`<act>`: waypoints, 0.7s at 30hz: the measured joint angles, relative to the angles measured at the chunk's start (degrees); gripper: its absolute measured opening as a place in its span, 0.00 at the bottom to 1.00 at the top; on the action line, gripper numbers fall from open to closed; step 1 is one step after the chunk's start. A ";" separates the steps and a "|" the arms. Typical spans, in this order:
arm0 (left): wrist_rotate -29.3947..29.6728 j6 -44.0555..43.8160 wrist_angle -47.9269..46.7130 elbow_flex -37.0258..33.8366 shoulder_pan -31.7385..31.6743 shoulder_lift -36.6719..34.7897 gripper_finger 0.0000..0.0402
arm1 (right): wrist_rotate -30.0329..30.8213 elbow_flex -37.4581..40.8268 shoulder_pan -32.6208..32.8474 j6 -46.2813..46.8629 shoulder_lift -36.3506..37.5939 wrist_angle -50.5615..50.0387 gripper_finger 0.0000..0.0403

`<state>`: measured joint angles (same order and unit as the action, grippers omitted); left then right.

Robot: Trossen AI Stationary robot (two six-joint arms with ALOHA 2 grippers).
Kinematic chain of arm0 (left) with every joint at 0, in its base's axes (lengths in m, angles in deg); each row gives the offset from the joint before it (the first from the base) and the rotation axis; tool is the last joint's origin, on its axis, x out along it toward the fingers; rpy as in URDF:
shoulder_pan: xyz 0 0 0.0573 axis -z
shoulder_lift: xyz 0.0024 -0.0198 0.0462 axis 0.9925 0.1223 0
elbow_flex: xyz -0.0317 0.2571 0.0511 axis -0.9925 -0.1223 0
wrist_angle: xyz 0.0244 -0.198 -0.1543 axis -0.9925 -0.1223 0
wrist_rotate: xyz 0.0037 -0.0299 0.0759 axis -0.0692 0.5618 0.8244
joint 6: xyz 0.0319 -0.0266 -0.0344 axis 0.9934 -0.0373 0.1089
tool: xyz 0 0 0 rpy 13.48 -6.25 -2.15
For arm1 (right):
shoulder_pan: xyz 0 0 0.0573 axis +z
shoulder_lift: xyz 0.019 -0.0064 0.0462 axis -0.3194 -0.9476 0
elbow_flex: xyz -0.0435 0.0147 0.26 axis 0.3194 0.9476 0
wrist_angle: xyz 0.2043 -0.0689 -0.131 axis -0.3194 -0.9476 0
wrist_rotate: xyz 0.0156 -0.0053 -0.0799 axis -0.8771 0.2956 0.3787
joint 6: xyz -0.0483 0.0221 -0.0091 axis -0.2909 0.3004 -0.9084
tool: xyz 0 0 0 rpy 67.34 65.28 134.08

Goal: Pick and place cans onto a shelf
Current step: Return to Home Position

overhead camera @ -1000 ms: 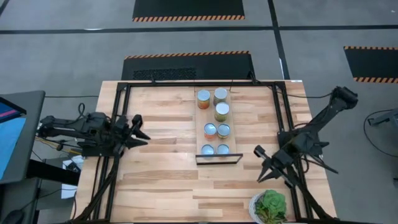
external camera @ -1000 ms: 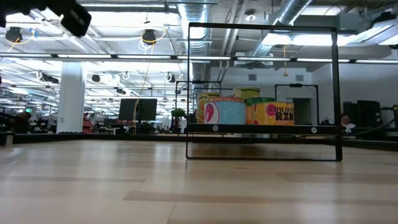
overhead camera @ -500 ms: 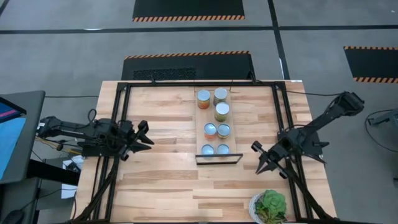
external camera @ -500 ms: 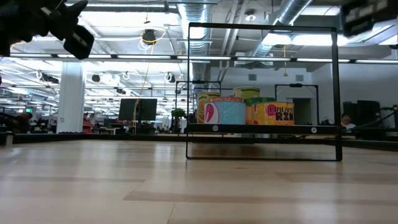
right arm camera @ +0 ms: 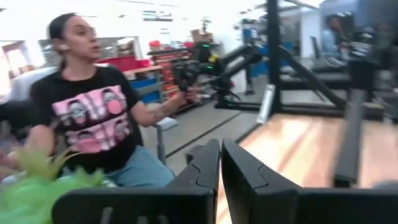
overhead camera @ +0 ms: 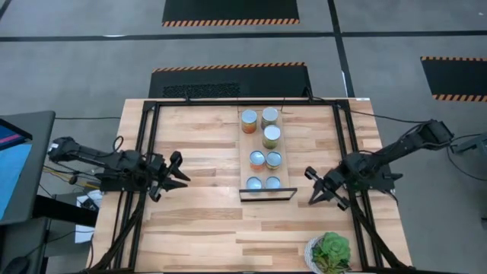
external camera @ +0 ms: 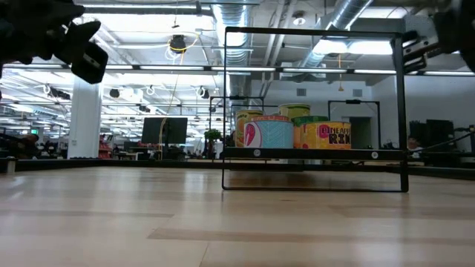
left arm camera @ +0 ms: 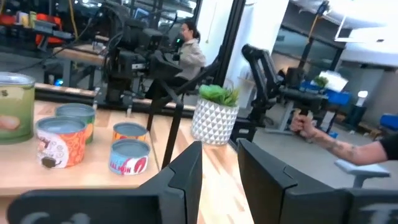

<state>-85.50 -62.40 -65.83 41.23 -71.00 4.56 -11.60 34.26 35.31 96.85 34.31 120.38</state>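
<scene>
The left gripper [overhead camera: 181, 169], fingers a little apart and holding nothing, hangs over the left side of the table [overhead camera: 199, 137], pointing toward the shelf [overhead camera: 249, 141] but well apart from it. The right gripper [overhead camera: 310, 187], fingers pressed together and empty, hovers just beside the shelf's black bracket [overhead camera: 268, 195]. All seven cans [overhead camera: 271, 136] stand on the shelf at mid-table, so the placing looks done and only the arms' return to rest appears to remain. To do that well, each arm should probably lift first, then draw back along its own side, never sweeping across the middle. The right arm has the tighter path: the bracket lies on one side, the black frame rail [overhead camera: 340, 144] on the other, and the potted plant [overhead camera: 329, 253] sits near the front edge. A straight pull away from the shelf looks safest. The left arm has open board in front of it, with only the frame post [overhead camera: 146, 137] on its side to mind. A person [right arm camera: 93, 118] sits beside the table.
</scene>
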 joint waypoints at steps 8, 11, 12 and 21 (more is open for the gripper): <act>6.87 6.23 0.12 -0.29 5.08 -0.01 0.23 | -1.39 0.00 -7.15 1.41 1.63 -3.75 0.11; 7.94 7.22 0.02 -0.31 4.20 -0.01 0.23 | -3.77 0.00 -10.41 1.37 4.16 -5.93 0.11; 8.15 7.22 -0.14 -0.31 3.57 -0.01 0.23 | -4.31 0.00 -11.76 1.37 5.22 -6.79 0.11; 1.73 6.81 0.13 -0.35 -4.34 -0.01 0.23 | -6.12 0.00 -22.01 1.07 13.61 -16.82 0.11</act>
<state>-83.77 -55.59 -65.71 40.88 -75.34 4.55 -17.72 34.26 13.31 97.92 47.92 103.57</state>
